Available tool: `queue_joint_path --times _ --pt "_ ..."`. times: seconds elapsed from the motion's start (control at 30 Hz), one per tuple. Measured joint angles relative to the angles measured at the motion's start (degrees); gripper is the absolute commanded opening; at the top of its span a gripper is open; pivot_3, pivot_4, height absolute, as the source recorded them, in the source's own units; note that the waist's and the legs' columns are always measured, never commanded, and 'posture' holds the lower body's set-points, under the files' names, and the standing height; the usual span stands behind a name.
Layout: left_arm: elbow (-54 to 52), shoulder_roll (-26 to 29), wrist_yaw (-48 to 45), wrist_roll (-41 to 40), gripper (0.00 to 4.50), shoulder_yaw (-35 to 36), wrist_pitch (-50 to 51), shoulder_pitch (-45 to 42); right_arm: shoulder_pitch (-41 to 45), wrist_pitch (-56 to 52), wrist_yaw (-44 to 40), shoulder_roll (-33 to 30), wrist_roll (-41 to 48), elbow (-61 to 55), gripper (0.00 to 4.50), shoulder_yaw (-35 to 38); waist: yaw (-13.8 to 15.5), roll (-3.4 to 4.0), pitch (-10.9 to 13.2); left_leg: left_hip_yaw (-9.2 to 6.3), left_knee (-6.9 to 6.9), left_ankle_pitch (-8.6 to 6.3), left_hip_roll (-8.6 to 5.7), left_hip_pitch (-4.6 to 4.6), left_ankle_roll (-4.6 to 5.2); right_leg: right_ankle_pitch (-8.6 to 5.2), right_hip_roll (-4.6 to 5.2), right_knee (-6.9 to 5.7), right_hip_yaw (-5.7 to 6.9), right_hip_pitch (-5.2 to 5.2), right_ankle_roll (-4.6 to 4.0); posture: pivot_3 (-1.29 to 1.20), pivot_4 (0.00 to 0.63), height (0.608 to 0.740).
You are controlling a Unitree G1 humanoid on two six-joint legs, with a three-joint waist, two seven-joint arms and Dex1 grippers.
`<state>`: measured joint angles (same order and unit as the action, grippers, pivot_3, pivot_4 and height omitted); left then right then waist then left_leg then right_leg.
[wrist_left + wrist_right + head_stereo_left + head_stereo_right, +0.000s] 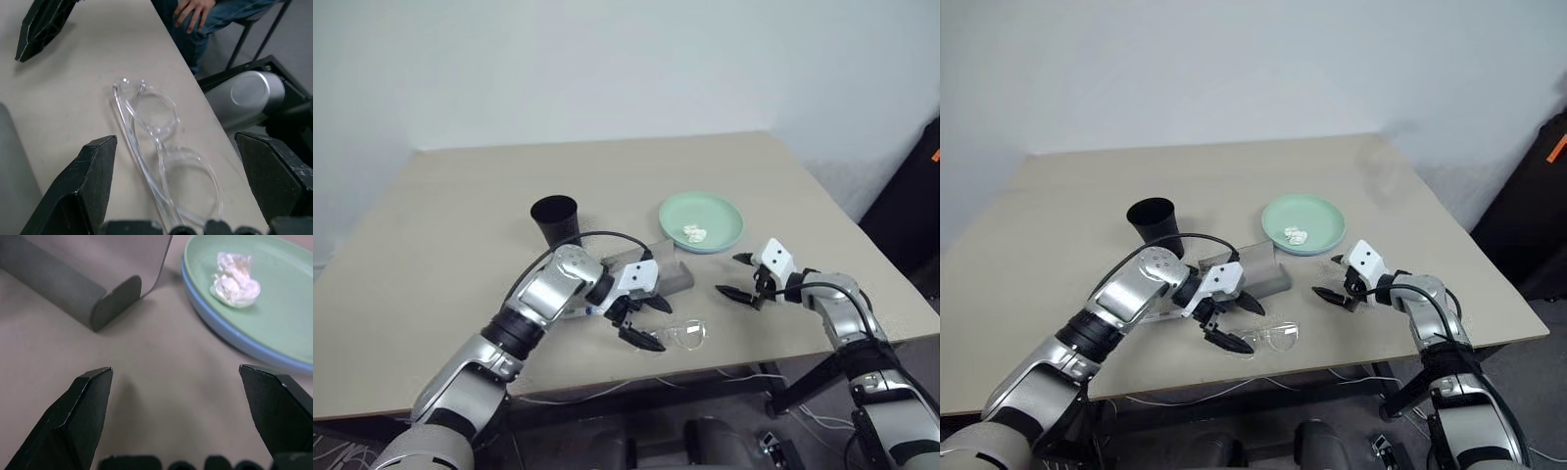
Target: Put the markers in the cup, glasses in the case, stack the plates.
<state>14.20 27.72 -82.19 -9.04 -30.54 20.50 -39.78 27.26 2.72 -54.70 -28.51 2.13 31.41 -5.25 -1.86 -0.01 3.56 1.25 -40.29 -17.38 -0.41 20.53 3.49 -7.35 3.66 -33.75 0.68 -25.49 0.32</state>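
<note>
left claw [171, 196] wide open, empty | glasses [161, 161] on counter [431, 245] just ahead between its fingers, long axis along its reach | right claw [744, 277] open, empty, farther

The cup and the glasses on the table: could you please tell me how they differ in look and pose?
The cup is black and opaque; the glasses are clear, nearly colourless. The cup stands upright, rim up; the glasses lie flat. The cup stands further back on the table with the grey glasses case near it; the glasses lie at the near edge, with the open left claw right at them. Both rest on the table, unheld.
</note>
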Motion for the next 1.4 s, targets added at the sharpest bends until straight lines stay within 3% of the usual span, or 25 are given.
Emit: queue_joint_path --times 0.27,0.37,0.5,0.6,0.67,0.8,1.2,1.3,1.4 --pt "7.38 -3.40 -2.12 3.71 4.08 -1.12 -2.00 -2.98 -3.41 -0.94 2.32 0.19 0.04 -4.24 4.47 -0.01 -0.19 -0.01 0.00 -0.02 -0.01 0.00 0.04 0.00 0.00 0.00 -0.09 -0.02 -0.06 0.00 0.00 0.00 0.000 0.720" --pt "9.12 -4.44 -2.54 4.69 3.53 -1.67 -2.64 -3.18 -3.98 -1.46 2.73 0.13 0.08 -5.41 4.50 0.05 -0.16 -0.01 0.00 -0.02 -0.04 0.00 0.03 0.01 0.00 0.00 -0.09 -0.01 -0.08 0.00 0.00 0.00 0.000 0.720" --pt "10.60 -5.25 -3.03 6.17 2.18 -1.81 -3.62 -3.57 -5.21 -2.10 3.54 -0.08 0.13 -6.54 4.50 0.23 -0.09 -0.02 0.00 -0.02 -0.06 0.00 0.03 0.03 0.01 0.00 -0.09 0.00 -0.11 0.00 0.01 0.00 0.000 0.720" --pt "11.35 -5.82 -3.12 6.75 2.18 -1.80 -3.95 -3.60 -5.40 -2.34 3.80 -0.22 0.14 -6.60 4.50 0.45 -0.08 -0.02 0.00 -0.02 -0.07 0.00 0.03 0.02 0.01 0.00 -0.09 -0.01 -0.11 0.00 0.01 0.00 0.000 0.720" --pt "11.55 -6.36 -3.20 6.98 1.88 -1.80 -4.20 -3.64 -5.39 -2.34 4.05 -0.26 0.14 -6.63 4.50 0.66 -0.06 -0.03 0.00 -0.02 -0.08 0.00 0.03 0.03 0.01 0.00 -0.10 -0.01 -0.11 0.00 0.01 0.00 0.000 0.720" --pt "12.01 -6.80 -3.55 7.12 0.67 -1.73 -4.21 -4.03 -5.36 -2.34 4.57 -0.26 0.13 -6.63 4.50 0.92 -0.07 -0.03 0.00 -0.02 -0.10 0.00 0.03 0.03 0.01 0.00 -0.11 -0.02 -0.12 0.00 0.01 0.00 0.000 0.720" --pt "12.00 -6.73 -3.78 7.36 0.67 -1.58 -4.39 -4.61 -4.93 -2.31 4.99 -0.24 0.06 -6.14 4.50 0.95 -0.07 -0.04 0.00 -0.03 -0.13 0.00 0.04 0.02 0.01 0.01 -0.14 -0.02 -0.14 0.02 0.01 0.00 0.000 0.720" --pt "12.00 -6.70 -3.80 7.32 0.13 -1.46 -4.43 -4.61 -4.90 -2.30 5.27 -0.24 0.06 -6.12 4.50 0.95 -0.07 -0.04 0.00 -0.03 -0.13 0.00 0.05 0.02 0.01 0.01 -0.15 -0.02 -0.14 0.02 0.02 0.00 0.000 0.720" --pt "11.98 -6.58 -4.15 7.23 0.05 -0.86 -4.39 -4.62 -4.89 -2.30 5.40 -0.24 0.06 -6.09 4.50 0.95 -0.06 -0.03 -0.01 -0.03 -0.15 0.00 0.05 0.01 0.02 0.01 -0.15 -0.03 -0.15 0.04 0.02 0.00 0.000 0.720"
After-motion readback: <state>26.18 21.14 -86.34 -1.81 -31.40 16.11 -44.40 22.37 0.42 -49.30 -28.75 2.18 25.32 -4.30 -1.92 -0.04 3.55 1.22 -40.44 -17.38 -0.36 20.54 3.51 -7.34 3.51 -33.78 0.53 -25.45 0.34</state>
